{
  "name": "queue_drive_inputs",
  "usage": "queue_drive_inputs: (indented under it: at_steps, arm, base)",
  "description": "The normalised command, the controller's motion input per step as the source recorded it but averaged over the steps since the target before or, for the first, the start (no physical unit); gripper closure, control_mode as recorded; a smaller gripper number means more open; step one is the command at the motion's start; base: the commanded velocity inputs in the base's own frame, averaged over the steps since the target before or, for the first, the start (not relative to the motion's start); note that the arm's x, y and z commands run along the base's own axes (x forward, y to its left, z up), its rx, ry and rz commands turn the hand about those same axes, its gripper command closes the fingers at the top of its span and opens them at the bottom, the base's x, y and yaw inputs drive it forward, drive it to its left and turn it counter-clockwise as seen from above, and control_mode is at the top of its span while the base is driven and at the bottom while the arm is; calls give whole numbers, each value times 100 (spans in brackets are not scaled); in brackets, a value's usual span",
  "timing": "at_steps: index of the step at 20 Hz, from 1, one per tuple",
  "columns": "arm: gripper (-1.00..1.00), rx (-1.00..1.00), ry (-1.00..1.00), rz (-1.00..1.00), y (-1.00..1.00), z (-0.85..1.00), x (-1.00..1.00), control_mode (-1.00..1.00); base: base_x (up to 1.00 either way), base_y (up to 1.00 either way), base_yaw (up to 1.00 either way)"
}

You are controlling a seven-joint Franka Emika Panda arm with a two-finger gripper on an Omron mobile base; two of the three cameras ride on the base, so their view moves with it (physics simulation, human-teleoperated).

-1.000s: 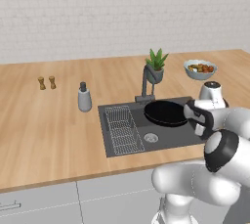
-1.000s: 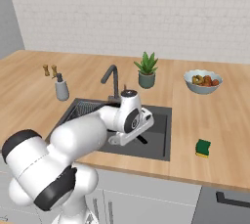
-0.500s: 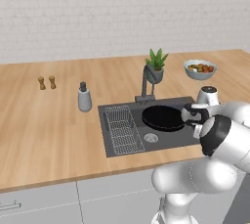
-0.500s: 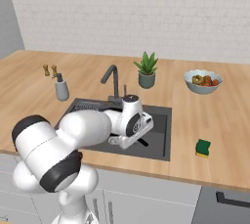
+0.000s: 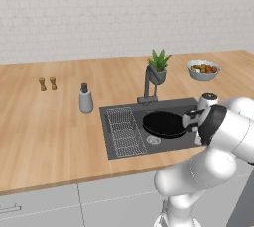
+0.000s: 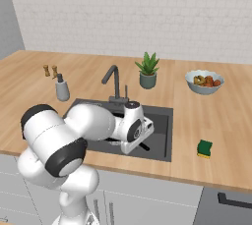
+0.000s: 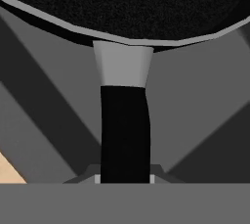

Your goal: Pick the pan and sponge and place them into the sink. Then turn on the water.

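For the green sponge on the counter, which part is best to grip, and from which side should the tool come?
Probably from straight above, with the fingers closing across the two long sides of the sponge. It lies flat on the wooden counter to the right of the sink, with free space all around it, so its low side faces are the faces a top-down grip can close on.

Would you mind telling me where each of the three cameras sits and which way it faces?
Left base view: behind the arm to its left, looking forward and down at the sink, pan and faucet; the arm rises at lower right.
Right base view: behind to its right, over the same counter, with the sponge at right; the arm rises at lower left.
Hand view: on the hand, looking along the gripper shut on the pan handle.
Both base views share sink, faucet, plant and bowl.
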Motion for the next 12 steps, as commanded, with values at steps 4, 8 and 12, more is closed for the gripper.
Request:
queue_drive_inputs:
  at_steps: [4,8,12]
  arm:
    - [100,0,0,2,0,-23,16,-100]
    - [100,0,0,1,-3,-8,27,-100]
    - [100,0,0,4,-17,-1,39,-100]
  base:
    - [0,0,0]
    - [0,0,0]
    - [0,0,0]
